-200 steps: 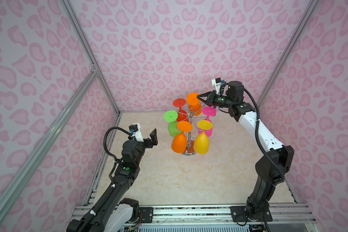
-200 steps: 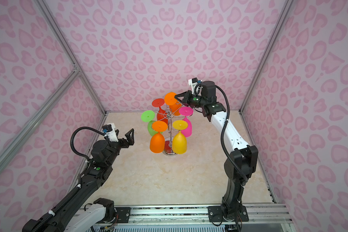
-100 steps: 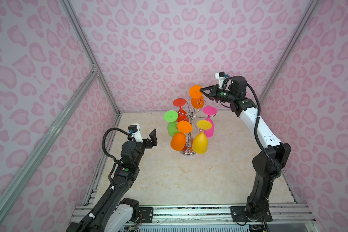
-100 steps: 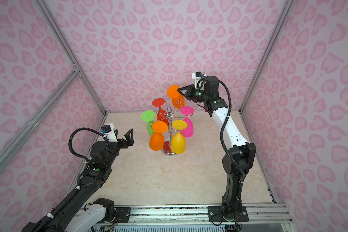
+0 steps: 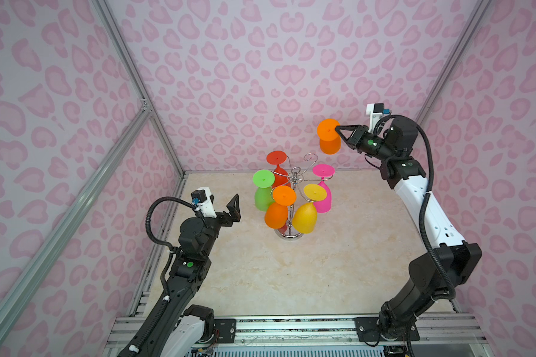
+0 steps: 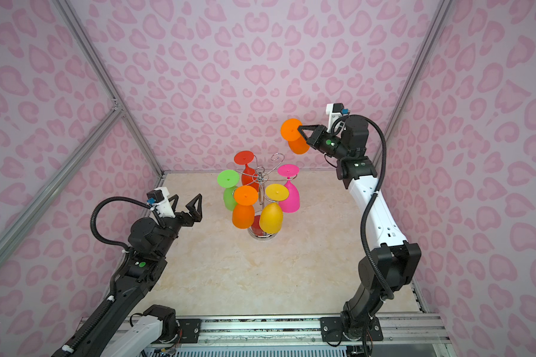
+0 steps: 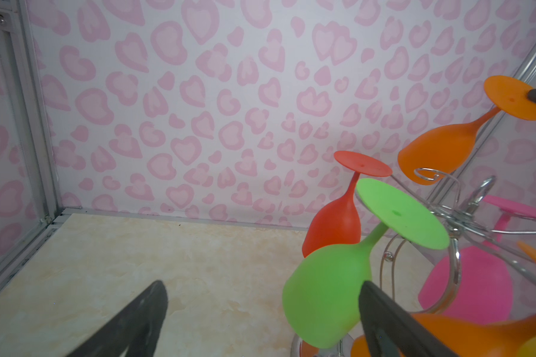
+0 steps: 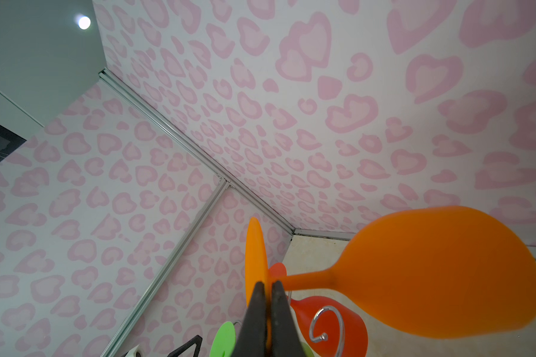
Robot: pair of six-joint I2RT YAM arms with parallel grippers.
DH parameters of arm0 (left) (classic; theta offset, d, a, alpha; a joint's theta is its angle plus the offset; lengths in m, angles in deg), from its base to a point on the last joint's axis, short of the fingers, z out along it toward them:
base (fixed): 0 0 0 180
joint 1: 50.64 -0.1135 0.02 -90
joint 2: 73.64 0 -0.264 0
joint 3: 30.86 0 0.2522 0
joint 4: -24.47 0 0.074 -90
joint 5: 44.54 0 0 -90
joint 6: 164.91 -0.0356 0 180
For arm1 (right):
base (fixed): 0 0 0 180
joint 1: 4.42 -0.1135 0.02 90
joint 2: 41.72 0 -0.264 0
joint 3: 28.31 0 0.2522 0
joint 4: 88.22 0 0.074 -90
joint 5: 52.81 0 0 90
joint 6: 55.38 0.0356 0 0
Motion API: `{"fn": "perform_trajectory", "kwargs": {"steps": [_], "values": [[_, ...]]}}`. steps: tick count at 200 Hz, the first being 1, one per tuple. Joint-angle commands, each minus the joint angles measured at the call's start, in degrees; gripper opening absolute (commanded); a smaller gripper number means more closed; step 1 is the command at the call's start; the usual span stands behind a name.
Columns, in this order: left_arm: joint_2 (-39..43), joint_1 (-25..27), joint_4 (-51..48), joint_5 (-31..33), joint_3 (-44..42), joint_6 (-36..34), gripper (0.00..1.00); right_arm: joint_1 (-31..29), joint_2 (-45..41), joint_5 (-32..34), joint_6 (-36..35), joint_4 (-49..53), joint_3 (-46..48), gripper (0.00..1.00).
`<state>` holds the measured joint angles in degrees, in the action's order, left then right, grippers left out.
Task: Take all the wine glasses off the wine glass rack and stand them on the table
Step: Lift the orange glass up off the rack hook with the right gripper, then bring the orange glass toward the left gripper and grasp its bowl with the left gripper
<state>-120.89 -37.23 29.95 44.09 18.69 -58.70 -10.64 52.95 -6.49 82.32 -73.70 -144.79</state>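
Orange glass (image 5: 328,139), its foot pinched in your closed right tool (image 5: 336,127), hangs clear of the rack (image 5: 296,180); left tool (image 6: 184,204) gapes empty.

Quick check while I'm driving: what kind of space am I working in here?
Most likely a purpose-built robot test booth, not a real kitchen or bar. It has pink heart-print wall panels on aluminium framing and a marble-look tabletop. The left arm and right arm are bolted to a rail at its front edge.
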Motion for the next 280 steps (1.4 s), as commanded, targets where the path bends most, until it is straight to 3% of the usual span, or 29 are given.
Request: {"fn": "perform_trajectory", "kwargs": {"steps": [1,19,66,115,177,280], "values": [[0.3,0.0,1.1,-6.1,3.2,2.3,0.98,0.8,-3.9,0.6,1.5,-7.2,3.1,0.00],[-1.0,0.0,2.2,-12.1,6.2,4.0,0.98,0.8,-8.2,-0.6,4.8,-14.8,8.2,0.00],[-8.7,0.0,10.0,-30.2,14.4,11.4,0.98,-1.6,-14.0,-4.4,25.6,-41.3,17.1,0.00],[-18.1,0.0,22.1,-43.4,20.7,19.0,1.00,-11.3,-15.0,-5.9,33.5,-50.2,20.2,0.00],[-25.0,0.0,36.6,-49.4,22.4,27.9,1.00,-18.2,-12.8,-5.6,42.1,-61.7,24.6,0.00],[-31.3,0.5,49.4,-52.3,25.1,38.0,0.94,-19.6,-6.2,-4.1,55.5,-77.3,26.7,0.00]]}}
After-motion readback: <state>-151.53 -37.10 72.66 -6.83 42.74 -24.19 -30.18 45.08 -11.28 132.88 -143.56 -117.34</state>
